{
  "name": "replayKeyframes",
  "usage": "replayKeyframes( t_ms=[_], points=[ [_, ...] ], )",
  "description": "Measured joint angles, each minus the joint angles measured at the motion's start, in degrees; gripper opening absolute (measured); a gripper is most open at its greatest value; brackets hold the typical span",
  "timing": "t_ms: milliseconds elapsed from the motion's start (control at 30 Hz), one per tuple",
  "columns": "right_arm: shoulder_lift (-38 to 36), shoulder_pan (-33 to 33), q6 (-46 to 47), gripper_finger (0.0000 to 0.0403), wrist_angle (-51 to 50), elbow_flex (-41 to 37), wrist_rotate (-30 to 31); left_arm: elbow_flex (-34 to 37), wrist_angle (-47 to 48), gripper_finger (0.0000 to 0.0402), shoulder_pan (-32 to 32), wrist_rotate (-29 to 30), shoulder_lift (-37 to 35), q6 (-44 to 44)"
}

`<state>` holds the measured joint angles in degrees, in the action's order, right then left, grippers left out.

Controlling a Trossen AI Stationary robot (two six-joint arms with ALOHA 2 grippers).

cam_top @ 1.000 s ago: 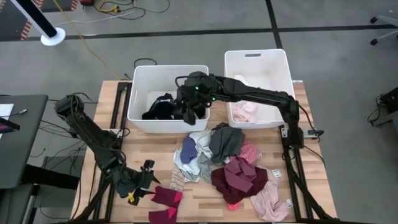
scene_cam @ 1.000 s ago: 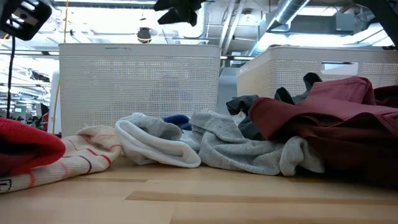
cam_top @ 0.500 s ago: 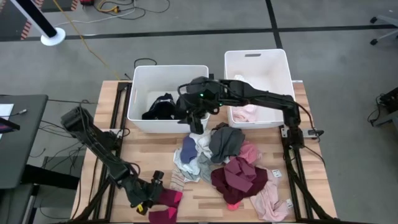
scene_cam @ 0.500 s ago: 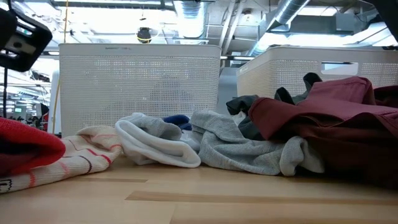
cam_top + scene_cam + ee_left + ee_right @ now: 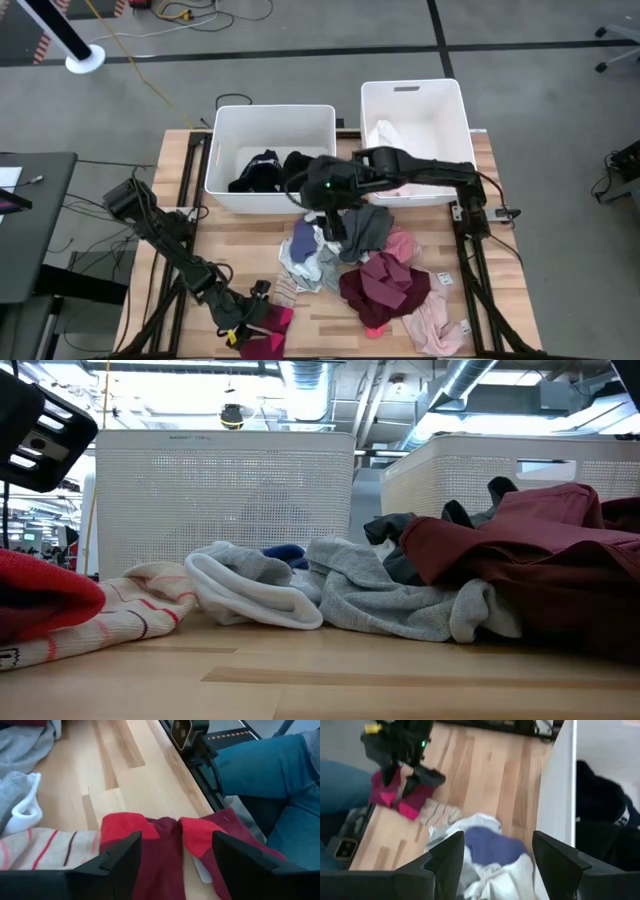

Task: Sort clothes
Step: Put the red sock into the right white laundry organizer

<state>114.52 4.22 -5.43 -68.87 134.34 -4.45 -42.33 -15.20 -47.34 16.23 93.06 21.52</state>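
Two bins stand side by side at the table's (image 5: 250, 245) far edge, the left bin (image 5: 270, 118) holding a few garments (image 5: 265, 170), the right bin (image 5: 415, 95) holding others (image 5: 392, 180). A heap of clothes (image 5: 365, 265) lies on the table in front of the bins, toward the right side. At the near left corner lie a pair of socks (image 5: 167, 845) beside a striped sock (image 5: 45, 847), with the left gripper (image 5: 252, 312) over them; the right gripper (image 5: 330, 205) hangs over the heap's far edge, just before the left bin.

bins (image 5: 270, 115): 2 | arms (image 5: 420, 170): 2 | clothes pile (image 5: 365, 265): 1
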Motion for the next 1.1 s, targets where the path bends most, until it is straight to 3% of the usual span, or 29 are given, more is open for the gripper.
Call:
replayKeyframes(
  t_ms=[233,567,767,967,1100],
  points=[
    [0.0,4.5,1.3,0.0248,-4.5,0.0,0.3,0.0,7.0,0.0237,1.4,0.6,0.0,1.0],
    [0.0,12.3,2.4,0.0248,-6.2,0.0,1.6,0.0,8.5,0.0226,1.9,0.3,0.0,-2.1],
    [0.0,15.8,3.0,0.0248,-6.1,0.0,2.4,0.0,8.1,0.0209,1.9,0.2,0.9,-3.3],
    [0.0,18.3,4.1,0.0248,-6.2,0.0,6.2,-0.1,4.5,0.02,1.9,-1.0,6.9,-3.2],
    [0.0,19.3,4.8,0.0245,-6.1,0.0,6.6,-0.1,3.3,0.0174,1.9,-0.5,7.7,-3.6]
  ],
)
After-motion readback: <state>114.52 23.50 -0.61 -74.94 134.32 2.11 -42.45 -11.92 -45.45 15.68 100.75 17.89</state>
